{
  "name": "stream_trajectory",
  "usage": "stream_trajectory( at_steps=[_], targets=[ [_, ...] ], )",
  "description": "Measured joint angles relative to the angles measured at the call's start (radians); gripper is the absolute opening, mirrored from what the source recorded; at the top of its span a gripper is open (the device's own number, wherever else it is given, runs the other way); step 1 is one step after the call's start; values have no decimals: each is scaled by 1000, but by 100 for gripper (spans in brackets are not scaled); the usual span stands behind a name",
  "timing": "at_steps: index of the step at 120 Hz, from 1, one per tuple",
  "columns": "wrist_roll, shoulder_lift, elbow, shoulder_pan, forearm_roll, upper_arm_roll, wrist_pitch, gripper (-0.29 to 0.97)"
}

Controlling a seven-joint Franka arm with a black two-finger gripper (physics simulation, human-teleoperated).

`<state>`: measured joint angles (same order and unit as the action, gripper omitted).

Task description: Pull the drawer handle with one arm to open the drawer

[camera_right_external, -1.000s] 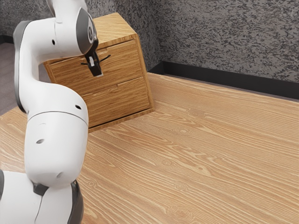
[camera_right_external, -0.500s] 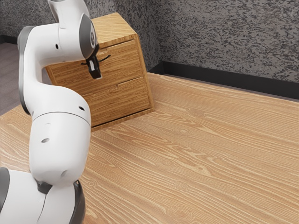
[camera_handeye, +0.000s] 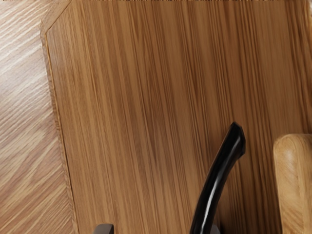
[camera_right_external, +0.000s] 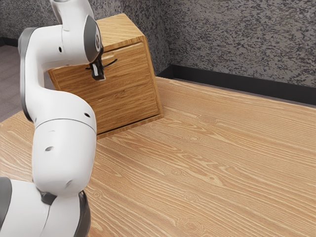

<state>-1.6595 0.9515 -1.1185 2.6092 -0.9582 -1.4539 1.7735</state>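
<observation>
From the side, the white arm (camera_right_external: pixel 59 148) towers at the exterior view's left, bending up and over toward the cabinet (camera_right_external: pixel 118 29) at the far corner of the table (camera_right_external: pixel 222 158). The cabinet sits turned at an angle, close to the speckled grey wall (camera_right_external: pixel 237 34) with its dark baseboard (camera_right_external: pixel 247 81). The drawer (camera_right_external: pixel 128 64) takes the upper part of the cabinet's face, and its black handle (camera_right_external: pixel 109 62) curves across the front, high up. And there's the gripper (camera_right_external: pixel 98 73), right at the handle's end nearer the arm, hanging down from the wrist and touching or just about touching the bar. Is it clenched on the handle or released? From here I cannot tell, because the arm's last link crowds it. The drawer front looks near level with the cabinet's face. A thin dark gap shows under the cabinet's top at the right corner, and I cannot tell whether the drawer has come out at all.

Now the wrist camera, up close against the drawer front (camera_handeye: pixel 146 122), its grain running lengthwise. The handle (camera_handeye: pixel 219 175) arcs as a glossy black bar from the hand out over the wood and ends in a blunt tip. Beside that tip sits a pale rounded wooden edge (camera_handeye: pixel 292 180). On the other side the front's bevelled border gives way to the lighter table (camera_handeye: pixel 24 122).
</observation>
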Motion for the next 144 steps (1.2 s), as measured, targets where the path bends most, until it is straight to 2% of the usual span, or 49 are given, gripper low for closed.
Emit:
stream_trajectory(
  at_steps=[50, 144],
  targets=[
    [37, 0, 7, -14, -13, 13, 11, 9],
    [62, 0, -16, -58, -9, 32, 7, 7]
  ],
)
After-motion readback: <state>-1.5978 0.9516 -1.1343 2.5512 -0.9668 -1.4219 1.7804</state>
